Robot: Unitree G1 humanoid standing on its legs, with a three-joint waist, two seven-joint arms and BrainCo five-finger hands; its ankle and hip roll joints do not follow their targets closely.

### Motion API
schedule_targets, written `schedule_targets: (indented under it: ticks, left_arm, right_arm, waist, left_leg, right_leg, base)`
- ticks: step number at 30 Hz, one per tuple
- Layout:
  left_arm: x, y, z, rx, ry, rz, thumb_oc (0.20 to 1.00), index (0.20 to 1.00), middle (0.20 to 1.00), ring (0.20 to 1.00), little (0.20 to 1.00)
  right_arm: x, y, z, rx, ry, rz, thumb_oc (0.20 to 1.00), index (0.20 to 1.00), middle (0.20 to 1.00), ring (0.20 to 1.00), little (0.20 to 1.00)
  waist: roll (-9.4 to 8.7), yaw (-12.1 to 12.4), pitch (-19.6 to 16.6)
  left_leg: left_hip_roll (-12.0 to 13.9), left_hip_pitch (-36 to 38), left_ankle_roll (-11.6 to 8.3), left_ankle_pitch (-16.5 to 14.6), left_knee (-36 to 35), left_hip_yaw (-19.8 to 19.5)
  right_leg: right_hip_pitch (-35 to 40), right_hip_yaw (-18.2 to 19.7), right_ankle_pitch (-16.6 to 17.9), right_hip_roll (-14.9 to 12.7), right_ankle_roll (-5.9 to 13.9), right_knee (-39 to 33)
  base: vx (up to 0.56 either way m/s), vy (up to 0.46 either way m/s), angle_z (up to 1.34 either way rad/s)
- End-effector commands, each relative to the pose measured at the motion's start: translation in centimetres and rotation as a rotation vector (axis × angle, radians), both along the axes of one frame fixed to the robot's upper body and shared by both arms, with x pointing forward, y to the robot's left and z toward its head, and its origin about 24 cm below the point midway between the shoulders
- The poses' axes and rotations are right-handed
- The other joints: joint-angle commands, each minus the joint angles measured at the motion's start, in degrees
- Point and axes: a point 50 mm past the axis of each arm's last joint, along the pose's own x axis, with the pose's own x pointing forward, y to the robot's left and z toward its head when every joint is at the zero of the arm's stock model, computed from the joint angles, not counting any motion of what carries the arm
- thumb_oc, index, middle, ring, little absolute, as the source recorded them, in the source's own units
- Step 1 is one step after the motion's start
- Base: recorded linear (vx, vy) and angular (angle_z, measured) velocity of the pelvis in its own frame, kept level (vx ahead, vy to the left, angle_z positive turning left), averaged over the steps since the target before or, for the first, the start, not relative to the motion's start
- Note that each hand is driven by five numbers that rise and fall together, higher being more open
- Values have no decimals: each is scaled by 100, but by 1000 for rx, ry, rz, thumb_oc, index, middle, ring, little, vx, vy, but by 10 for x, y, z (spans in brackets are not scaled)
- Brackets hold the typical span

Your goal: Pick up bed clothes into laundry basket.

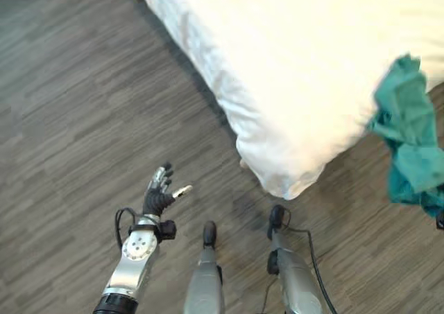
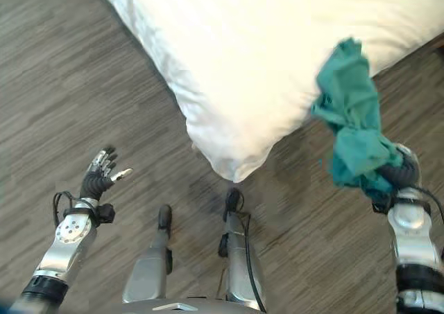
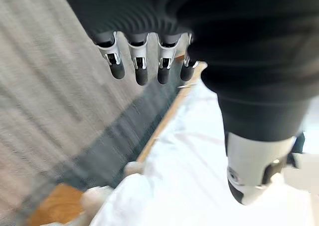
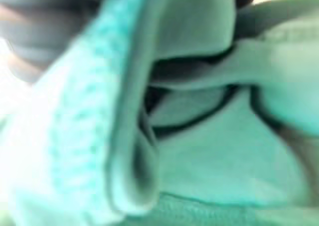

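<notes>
Your teal garment point(image 2: 354, 120) hangs in a crumpled, soft bunch at the right of the head views, its upper end lying over the bed's edge and its lower end gathered at the right hand point(image 2: 401, 170). That hand sits low right, mostly buried in the fabric; you can see its dark ribbed cover, but you cannot tell how the fingers stand. In the right wrist view the cloth point(image 4: 164, 136) presses close, showing a knitted rib band and smooth folds.

The bed point(image 2: 263, 57) runs from upper left to right centre, covered in a white, faintly wrinkled sheet, its rounded corner pointing down toward centre frame. The corner's edge drops to the floor just above the middle bottom of the frame.

Grey wood-grain plank floor point(image 1: 76, 106) lies wide and bare across the left half, giving you open room there. Your left hand point(image 1: 159, 193) hovers over it at lower left, well apart from the bed, fingers spread and straight, holding nothing. The left wrist view shows a wooden bed base point(image 3: 164, 118) edge under the sheet.
</notes>
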Motion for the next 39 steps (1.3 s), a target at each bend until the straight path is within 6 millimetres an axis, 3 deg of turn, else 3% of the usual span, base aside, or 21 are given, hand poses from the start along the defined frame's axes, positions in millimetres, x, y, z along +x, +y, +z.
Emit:
schedule_targets:
  ticks: [1, 3, 8, 9, 11, 12, 14, 18, 20, 23, 33, 39]
  left_arm:
    - [-3, 0, 1, 37, -9, -32, 1000, 1000, 1000, 1000, 1000]
    - [-8, 3, -4, 36, 18, -17, 1000, 1000, 1000, 1000, 1000]
    - [-12, 5, -9, 38, 45, 5, 1000, 1000, 1000, 1000, 1000]
    - [-10, 5, -9, 32, 40, 26, 1000, 1000, 1000, 1000, 1000]
    - [-12, 7, -9, 33, 44, 36, 1000, 1000, 1000, 1000, 1000]
    - [-12, 10, -5, 35, 28, 64, 1000, 1000, 1000, 1000, 1000]
    - [-14, 11, -6, 39, 34, 66, 1000, 1000, 1000, 1000, 1000]
    - [-18, 7, -4, 6, 6, 102, 1000, 1000, 1000, 1000, 1000]
    - [-17, 6, -2, 1, -12, 111, 1000, 1000, 1000, 1000, 1000]
    - [-19, 5, -2, -4, -20, 122, 1000, 1000, 1000, 1000, 1000]
    - [-24, 12, -3, 20, -16, 150, 1000, 1000, 1000, 1000, 1000]
    - [-22, 14, 2, 30, -45, 159, 1000, 1000, 1000, 1000, 1000]
  right_arm:
    - [16, -1, 48, -16, -238, 43, 200, 200, 200, 200, 200]
    - [9, 6, 50, 83, -322, 82, 200, 200, 200, 200, 200]
    - [6, 22, 53, 296, -532, 138, 200, 200, 200, 200, 200]
    - [6, 39, 53, 427, -645, 208, 200, 200, 200, 200, 200]
    - [5, 49, 53, 453, -662, 241, 200, 200, 200, 200, 200]
    - [1, 76, 53, 570, -738, 371, 200, 200, 200, 200, 200]
    - [-1, 81, 48, 613, -735, 372, 200, 200, 200, 200, 200]
    - [-8, 131, 32, 884, -814, 503, 200, 200, 200, 200, 200]
    - [-7, 142, 25, 947, -808, 508, 200, 200, 200, 200, 200]
    - [-6, 150, 19, 1008, -815, 487, 200, 200, 200, 200, 200]
    - [-8, 139, 28, 926, -843, 458, 200, 200, 200, 200, 200]
    - [-7, 146, 19, 942, -775, 463, 200, 200, 200, 200, 200]
  waist:
    - [-12, 39, -518]
    - [-54, -59, -922]
    - [-60, -146, -1312]
    - [-46, -195, -1449]
    - [-54, -209, -1518]
    - [-37, -248, -1609]
    - [-42, -262, -1670]
    - [-1, -269, -1816]
    - [4, -271, -1835]
    - [8, -246, -1827]
    - [25, -201, -1644]
    - [19, -177, -1558]
  left_leg:
    - [-363, -114, 433, 326, -25, -120]
    - [-357, 290, 505, 183, -25, -27]
    - [-367, 593, 542, 77, -25, 55]
    - [-386, 725, 572, 19, -25, 91]
    - [-390, 795, 586, -13, -25, 113]
    - [-395, 912, 608, -44, -25, 146]
    - [-388, 991, 613, -77, -25, 168]
    - [-394, 1243, 656, -163, -25, 239]
    - [-398, 1315, 666, -180, -25, 267]
    - [-435, 1382, 700, -199, -25, 286]
    - [-617, 1248, 816, -165, -25, 256]
    - [-698, 1226, 857, -148, -25, 238]
  right_leg:
    - [482, 252, -326, 55, 306, 79]
    - [833, 348, -376, 36, 325, 85]
    - [1075, 412, -385, 30, 344, 98]
    - [1176, 465, -402, 24, 344, 126]
    - [1227, 489, -417, 24, 347, 133]
    - [1323, 532, -453, 30, 339, 184]
    - [1393, 549, -472, 28, 336, 170]
    - [1577, 598, -549, 31, 327, 231]
    - [1634, 614, -555, 22, 337, 231]
    - [1694, 630, -543, -16, 355, 244]
    - [1526, 666, -413, -203, 465, 391]
    - [1452, 706, -327, -279, 506, 470]
  base:
    - [94, 66, -19]
    - [125, 107, -11]
    - [68, 85, -6]
    - [38, 88, -12]
    - [34, 69, -18]
    - [27, 57, -12]
    - [44, 41, -5]
    - [40, 54, -11]
    - [8, 62, -14]
    - [1, 57, -3]
    - [-37, 68, 2]
    - [-37, 54, 0]
